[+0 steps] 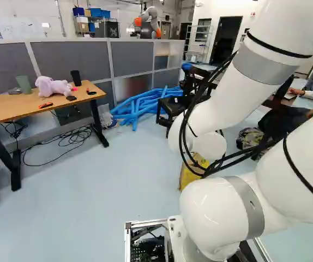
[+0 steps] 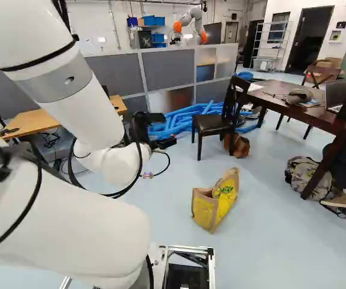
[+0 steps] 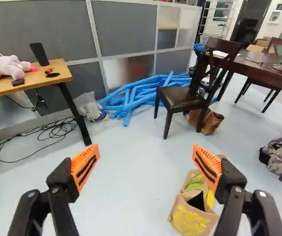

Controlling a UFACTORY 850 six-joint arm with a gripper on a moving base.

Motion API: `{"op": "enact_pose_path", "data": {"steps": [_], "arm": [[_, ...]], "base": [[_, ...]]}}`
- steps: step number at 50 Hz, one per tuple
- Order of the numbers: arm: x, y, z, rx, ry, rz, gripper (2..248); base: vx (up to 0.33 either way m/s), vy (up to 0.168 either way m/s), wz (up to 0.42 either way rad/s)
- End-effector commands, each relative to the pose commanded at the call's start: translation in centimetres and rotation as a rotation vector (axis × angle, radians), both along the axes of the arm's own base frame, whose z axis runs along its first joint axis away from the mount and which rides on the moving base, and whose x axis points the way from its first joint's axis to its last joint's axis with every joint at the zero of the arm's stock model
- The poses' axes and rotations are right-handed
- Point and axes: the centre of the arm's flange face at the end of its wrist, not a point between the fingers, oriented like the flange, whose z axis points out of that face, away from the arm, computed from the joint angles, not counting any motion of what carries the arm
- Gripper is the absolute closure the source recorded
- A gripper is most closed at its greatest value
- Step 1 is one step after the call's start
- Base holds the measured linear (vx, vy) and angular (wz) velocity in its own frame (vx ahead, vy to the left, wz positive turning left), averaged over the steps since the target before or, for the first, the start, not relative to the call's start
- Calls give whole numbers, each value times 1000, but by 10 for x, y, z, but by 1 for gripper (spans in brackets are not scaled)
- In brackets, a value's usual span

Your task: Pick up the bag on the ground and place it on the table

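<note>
Bag [image 2: 216, 203] on flr [image 2: 275, 247], lower than gripper [image 2: 170, 129], to R

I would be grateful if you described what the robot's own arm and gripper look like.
The arm is glossy white and rounded, with grey bands and black cables running along it. The gripper is black, its two fingers carrying orange pads with ribbed edges and dark slots.

You have bright, diffuse indoor light here, with soft highlights on the white arm [image 1: 222, 204], pale sheen across the floor [image 3: 131, 172], and a dark doorway [image 2: 308, 45].
</note>
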Motion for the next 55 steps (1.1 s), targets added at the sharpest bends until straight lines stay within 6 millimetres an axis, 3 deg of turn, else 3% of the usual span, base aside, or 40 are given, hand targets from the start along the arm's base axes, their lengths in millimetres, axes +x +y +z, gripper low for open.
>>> {"op": "enact_pose_path", "data": {"steps": [26,55], "arm": [[1,-1,0,0,1,-3,3],[16,-6,1,0,21,-20,3]], "base": [[99,-88,7],[2,-2,-1]]}}
